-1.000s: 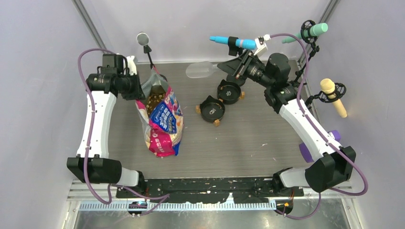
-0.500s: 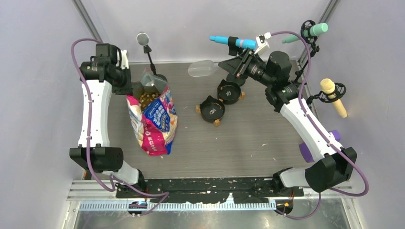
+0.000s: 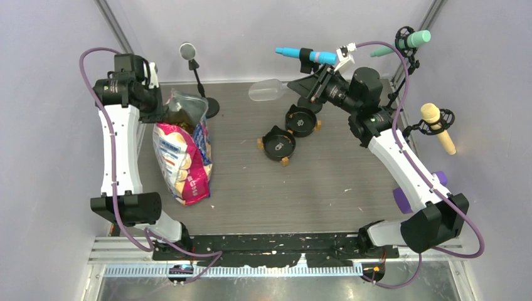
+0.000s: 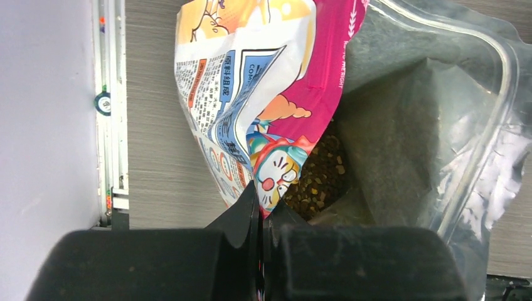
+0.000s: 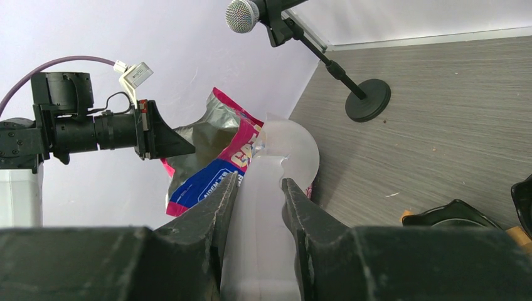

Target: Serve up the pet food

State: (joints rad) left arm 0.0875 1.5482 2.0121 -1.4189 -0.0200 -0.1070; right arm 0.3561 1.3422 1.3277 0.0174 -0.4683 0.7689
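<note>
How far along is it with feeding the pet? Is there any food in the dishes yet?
Done: the bag is open, with kibble showing inside. In hand: the left gripper pinches the bag's rim, and the right gripper holds a clear scoop, apparently empty, in the air beyond the bowls. Left: scoop out kibble and fill the two black bowls, which show no food from above.

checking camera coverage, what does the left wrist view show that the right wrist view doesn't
Only the left wrist view shows the brown kibble inside the bag. Only the right wrist view shows the translucent scoop clamped in the right gripper, a microphone on its stand and a black bowl's edge. Both show the pink-and-blue bag, the left gripper pinching its rim, and the grey table.
</note>
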